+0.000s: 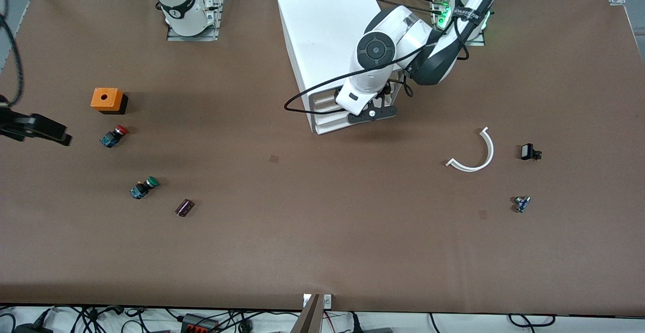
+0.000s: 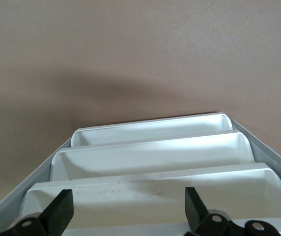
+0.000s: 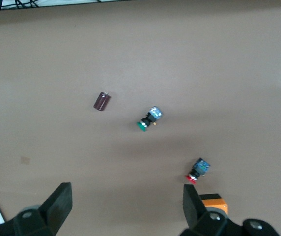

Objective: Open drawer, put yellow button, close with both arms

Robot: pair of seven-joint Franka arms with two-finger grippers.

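Observation:
The white cabinet [image 1: 322,25] stands at the robots' edge of the table, between the two bases. Its drawer fronts [image 1: 325,109] face the front camera, and none sticks out. My left gripper [image 1: 372,114] hangs just in front of the upper drawer fronts, open and empty. In the left wrist view the gripper [image 2: 126,209] has both fingers over the nearest drawer front [image 2: 150,194]; I cannot tell which drawer it is. My right gripper [image 1: 60,136] is open and empty over the table at the right arm's end, as the right wrist view [image 3: 126,206] also shows. The yellow button is on the table near my right gripper.
Near the right gripper are the yellow button, a red-capped switch [image 1: 115,135], a green-capped switch [image 1: 143,187] and a dark cylinder [image 1: 184,207]. Toward the left arm's end lie a white curved strip [image 1: 473,154], a black part [image 1: 529,152] and a small blue part [image 1: 521,203].

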